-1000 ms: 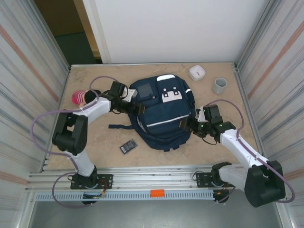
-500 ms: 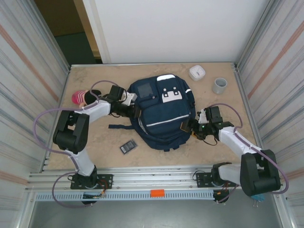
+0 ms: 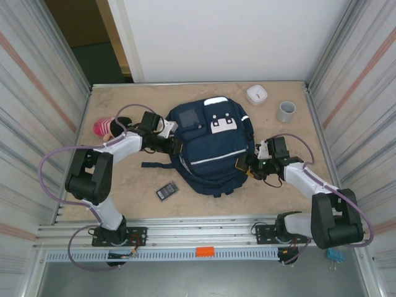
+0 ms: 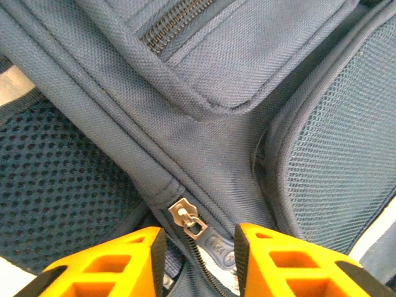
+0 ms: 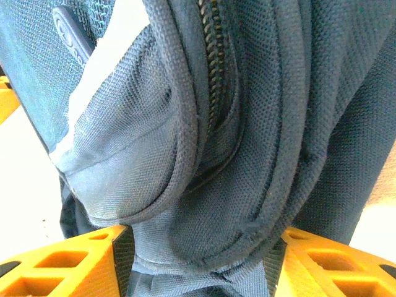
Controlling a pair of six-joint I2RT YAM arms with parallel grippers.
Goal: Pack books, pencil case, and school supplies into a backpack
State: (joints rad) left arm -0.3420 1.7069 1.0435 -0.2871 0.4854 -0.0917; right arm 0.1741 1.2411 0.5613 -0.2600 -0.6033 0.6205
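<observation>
The navy backpack [image 3: 210, 145] lies flat in the middle of the table, white strips up. My left gripper [image 3: 175, 143] is at its left edge. In the left wrist view this gripper [image 4: 199, 247] stands open, its orange fingers [image 4: 133, 260] narrowly astride the metal zipper pull [image 4: 197, 226], and the backpack [image 4: 216, 74] lies beyond. My right gripper [image 3: 245, 166] is pressed into the bag's right side. There its pads [image 5: 124, 253] are partly open around a bunched fold of the backpack [image 5: 204, 124]. A black rectangle with a grey panel [image 3: 167, 192] lies in front. The books are out of view.
A white round device [image 3: 257, 94] and a grey cup [image 3: 286, 111] stand at the back right. A pink and black soft item [image 3: 104, 127], perhaps the pencil case, lies at the left by my left arm. Metal walls close in both sides.
My left gripper narrowed around the zipper pull at the bag's left edge. My right gripper stayed at the bag's side and narrowed partway around the fabric.
</observation>
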